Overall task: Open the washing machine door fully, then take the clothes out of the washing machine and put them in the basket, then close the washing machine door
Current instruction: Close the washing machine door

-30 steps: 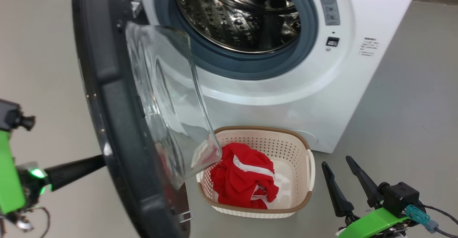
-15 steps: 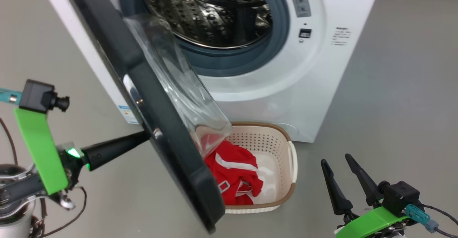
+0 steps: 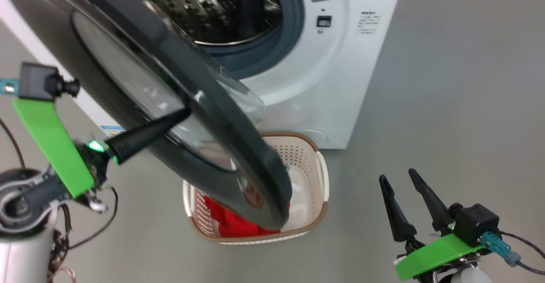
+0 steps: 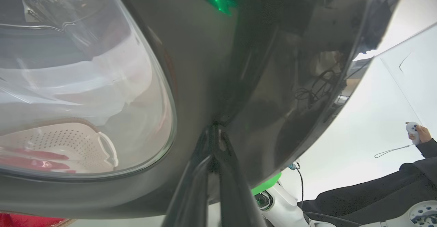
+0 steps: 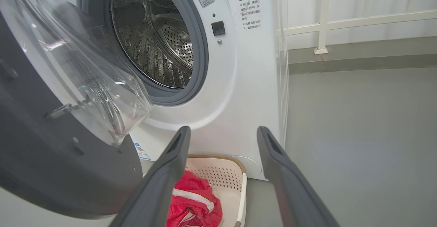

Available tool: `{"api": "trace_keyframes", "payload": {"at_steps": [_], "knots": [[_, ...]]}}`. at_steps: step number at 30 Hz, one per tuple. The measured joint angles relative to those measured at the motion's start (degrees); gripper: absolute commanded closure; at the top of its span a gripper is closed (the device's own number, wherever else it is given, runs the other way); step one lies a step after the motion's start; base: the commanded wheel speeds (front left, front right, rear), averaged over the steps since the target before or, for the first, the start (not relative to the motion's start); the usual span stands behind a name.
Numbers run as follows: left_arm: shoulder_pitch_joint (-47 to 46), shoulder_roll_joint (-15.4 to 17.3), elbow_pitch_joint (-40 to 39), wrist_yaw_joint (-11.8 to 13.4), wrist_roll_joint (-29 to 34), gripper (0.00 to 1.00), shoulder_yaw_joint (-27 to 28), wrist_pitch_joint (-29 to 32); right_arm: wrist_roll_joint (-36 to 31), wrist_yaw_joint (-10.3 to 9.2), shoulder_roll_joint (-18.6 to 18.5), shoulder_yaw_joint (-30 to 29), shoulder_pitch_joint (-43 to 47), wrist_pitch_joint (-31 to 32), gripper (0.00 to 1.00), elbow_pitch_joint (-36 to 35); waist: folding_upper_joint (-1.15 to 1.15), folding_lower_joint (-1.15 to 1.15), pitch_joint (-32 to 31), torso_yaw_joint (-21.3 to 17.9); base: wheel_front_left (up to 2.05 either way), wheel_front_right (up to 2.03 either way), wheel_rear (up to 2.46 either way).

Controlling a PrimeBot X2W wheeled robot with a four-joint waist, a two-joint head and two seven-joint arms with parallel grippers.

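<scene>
Left gripper [image 3: 184,113]: fingers fully closed together, nothing between them. Tips pressed against the outer face of the washing machine door [image 3: 238,147]. In the left wrist view, the left gripper [image 4: 213,128] touches the glossy black rim of the door [image 4: 256,66], just right of the clear window.

Right gripper [image 3: 396,174]: jaws wide apart and empty. It hangs low at the near right over the grey floor [image 3: 447,104], well apart from the basket [image 3: 314,149] and the door. In the right wrist view, the right gripper [image 5: 223,129] points towards the washing machine [image 5: 245,83].

The door is hinged on the left and stands at an angle, neither shut nor wide open. Its glass bowl faces the opening, and its free edge hangs in front of the basket in the head view. From the right wrist view, the inner side of the door [image 5: 51,158] shows.

Washing machine [image 3: 332,83]: far centre, white. The steel drum [image 3: 213,10] is exposed, ringed by the grey gasket [image 3: 289,23]. No fabric is visible in the part of the drum [image 5: 153,42] that shows.

The basket sits on the floor just in front of the machine, below the opening. The clothes [image 3: 230,223] are inside it, towards its left near side. They are red with a white stripe, clearer in the right wrist view: clothes [image 5: 194,199] in the basket [image 5: 218,175]. Both also show through the door glass in the left wrist view: basket [image 4: 61,141], clothes [image 4: 30,155].

A person's hand [image 4: 418,133] holds a small white controller at the right edge of the left wrist view.
</scene>
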Motion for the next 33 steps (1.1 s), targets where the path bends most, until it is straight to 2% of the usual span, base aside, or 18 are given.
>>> {"api": "trace_keyframes", "payload": {"at_steps": [9,33], "knots": [[-5.1,0.5,2.1,0.0,0.0,1.00,0.0,-4.4,-0.3,0.00,1.0,0.0,-2.0,0.0,0.00,-0.6,0.00,0.00,3.2,-4.0,0.00,0.00,0.00],[-14.7,6.3,12.4,0.0,0.4,1.00,-0.4,-18.2,0.4,0.00,1.7,-0.3,-3.9,0.0,0.00,-1.9,0.00,0.00,7.7,-14.3,0.00,0.00,0.00]]}}
